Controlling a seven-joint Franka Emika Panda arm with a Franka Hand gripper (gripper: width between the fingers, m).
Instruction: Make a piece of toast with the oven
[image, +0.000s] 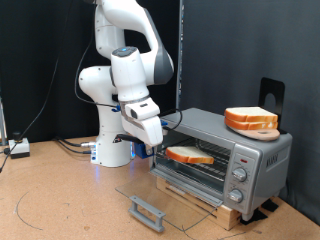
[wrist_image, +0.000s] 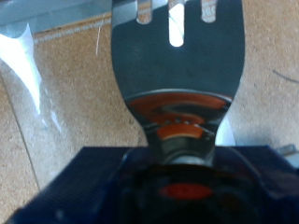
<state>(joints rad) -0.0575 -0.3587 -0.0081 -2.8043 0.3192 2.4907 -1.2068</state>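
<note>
The silver-grey oven (image: 225, 155) stands at the exterior view's right with its glass door (image: 165, 200) folded down flat. A piece of toast (image: 189, 155), pale with an orange-brown crust, lies at the oven's mouth on the wire rack. My gripper (image: 152, 143) hangs just outside the opening, to the exterior view's left of the toast. In the wrist view a slotted metal spatula (wrist_image: 177, 65) sticks out from my gripper (wrist_image: 182, 182), its neck running into a black grip. The blade is bare and mirrors something orange. The fingers themselves are dark and hard to make out.
A thicker pile of bread slices (image: 251, 119) sits on a board on top of the oven. The door's grey bar handle (image: 148, 211) juts toward the exterior view's bottom. Two knobs (image: 240, 175) line the side panel. Cables (image: 70, 145) trail by the robot base.
</note>
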